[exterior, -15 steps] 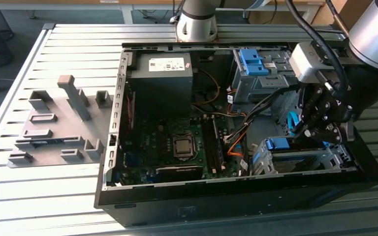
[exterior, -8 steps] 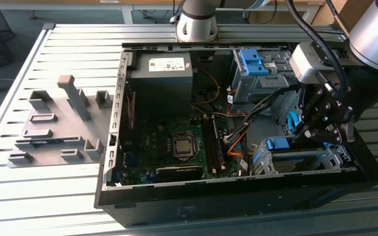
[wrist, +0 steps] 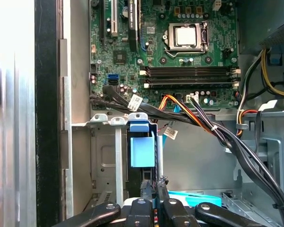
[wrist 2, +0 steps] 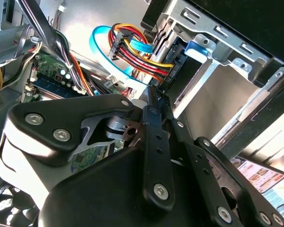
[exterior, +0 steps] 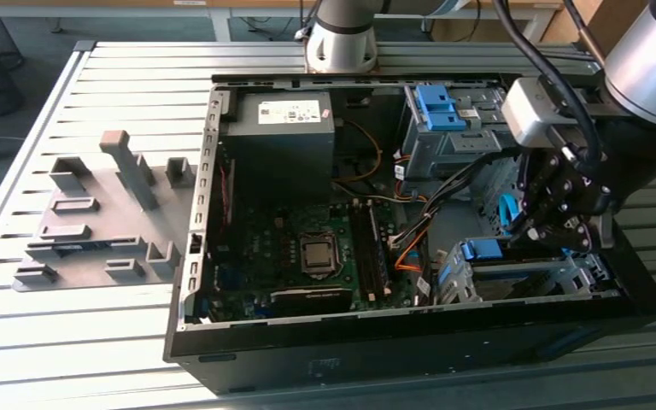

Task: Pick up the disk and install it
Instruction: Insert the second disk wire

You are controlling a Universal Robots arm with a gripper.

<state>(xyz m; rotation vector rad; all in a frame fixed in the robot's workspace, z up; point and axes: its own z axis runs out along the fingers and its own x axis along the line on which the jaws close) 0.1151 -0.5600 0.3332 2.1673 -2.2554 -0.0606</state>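
Observation:
The disk (wrist: 142, 147) stands on edge in a slot of the metal drive cage (wrist: 105, 156) at the case's front corner. Its blue frame end faces out and its metal body is hidden inside the cage. In the exterior view the same blue end (exterior: 482, 249) shows on top of the cage (exterior: 528, 282). My gripper (wrist: 155, 182) hangs just behind that blue end, fingers pressed together with nothing between them. In the second wrist view the shut fingertips (wrist 2: 150, 97) point at the bundle of coloured power wires (wrist 2: 132, 56) beside the cage.
The open computer case (exterior: 305, 359) lies on a slatted metal table (exterior: 100, 342). Inside are the motherboard (exterior: 305, 248), a dark power supply box (exterior: 277, 128), a second cage with blue clips (exterior: 436, 107) and a blue data cable (wrist 2: 100, 49). A grey fixture plate (exterior: 100, 222) sits at the exterior view's left.

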